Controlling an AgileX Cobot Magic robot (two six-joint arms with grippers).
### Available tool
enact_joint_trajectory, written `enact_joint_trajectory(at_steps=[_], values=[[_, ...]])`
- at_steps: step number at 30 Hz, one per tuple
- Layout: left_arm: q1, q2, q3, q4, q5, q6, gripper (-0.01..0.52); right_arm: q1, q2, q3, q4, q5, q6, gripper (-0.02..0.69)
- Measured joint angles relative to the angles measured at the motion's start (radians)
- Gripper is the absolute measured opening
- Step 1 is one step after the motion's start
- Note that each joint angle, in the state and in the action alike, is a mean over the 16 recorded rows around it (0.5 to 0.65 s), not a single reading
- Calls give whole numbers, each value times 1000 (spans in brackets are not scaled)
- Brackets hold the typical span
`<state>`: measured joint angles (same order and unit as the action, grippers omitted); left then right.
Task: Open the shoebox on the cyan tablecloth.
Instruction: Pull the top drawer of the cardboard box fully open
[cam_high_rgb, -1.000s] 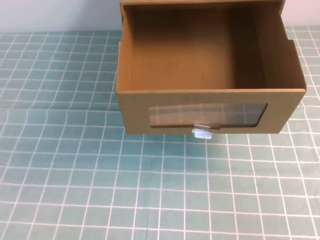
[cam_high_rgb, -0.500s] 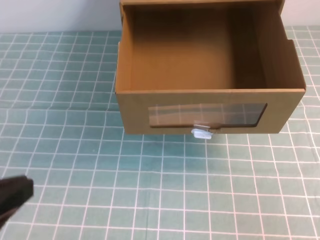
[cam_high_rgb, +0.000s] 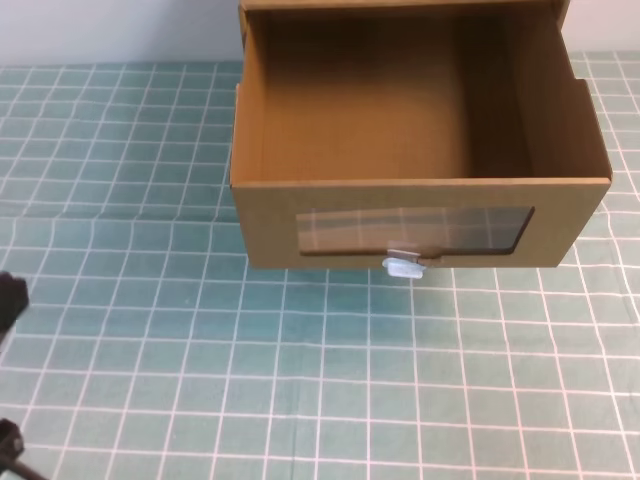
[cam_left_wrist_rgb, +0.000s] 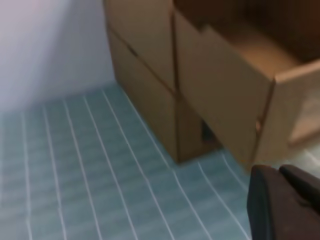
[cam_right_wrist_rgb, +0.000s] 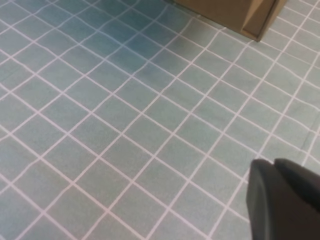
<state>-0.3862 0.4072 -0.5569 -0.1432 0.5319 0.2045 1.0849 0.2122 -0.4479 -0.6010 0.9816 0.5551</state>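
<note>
The brown cardboard shoebox (cam_high_rgb: 270, 215) stands at the far middle of the cyan tablecloth (cam_high_rgb: 300, 380). Its drawer is pulled out toward me and is empty inside. The clear window (cam_high_rgb: 415, 230) faces front, with the small white tab (cam_high_rgb: 403, 266) just below it. In the left wrist view my left gripper (cam_left_wrist_rgb: 277, 172) is shut on nothing, low beside the drawer's left side (cam_left_wrist_rgb: 225, 90). In the exterior view only dark bits of the left arm (cam_high_rgb: 8, 300) show at the left edge. My right gripper (cam_right_wrist_rgb: 272, 165) is shut and empty above bare cloth, with a corner of the box (cam_right_wrist_rgb: 235, 10) far ahead.
A pale wall (cam_left_wrist_rgb: 45, 45) rises behind the cloth to the left of the box. The gridded cloth (cam_right_wrist_rgb: 125, 125) runs flat in front of the box and on both sides. A slight fold crosses it left of the box (cam_high_rgb: 120, 212).
The left arm's dark tip, which showed at the lower left half a second ago, has drawn back toward the left edge. The box and drawer have not moved.
</note>
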Motion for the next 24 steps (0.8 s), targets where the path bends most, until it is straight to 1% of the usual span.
enact_joint_trajectory(at_steps=[2, 5, 7, 10, 15, 18, 21, 24], values=[[6, -35, 47, 13, -71, 0, -5, 0, 0, 0, 0, 0, 0, -13], [26, -99, 130, 24, -165, 1, -5, 0, 0, 0, 0, -1, 0, -13], [46, -149, 191, 28, -213, 1, -5, 0, 0, 0, 0, -1, 0, -13], [83, -227, 284, 30, -258, 1, -5, 0, 0, 0, 0, -1, 0, -13], [153, -334, 423, 22, -272, 1, -5, 0, 0, 0, 0, -1, 0, -13], [191, -374, 485, 12, -255, 1, -5, 0, 0, 0, 1, -2, 0, -13], [217, -400, 532, 1, -236, 0, -5, 0, 0, 0, 2, -2, 0, -13], [230, -413, 563, -11, -216, 0, -5, 0, 0, 0, 2, -2, 0, -13]])
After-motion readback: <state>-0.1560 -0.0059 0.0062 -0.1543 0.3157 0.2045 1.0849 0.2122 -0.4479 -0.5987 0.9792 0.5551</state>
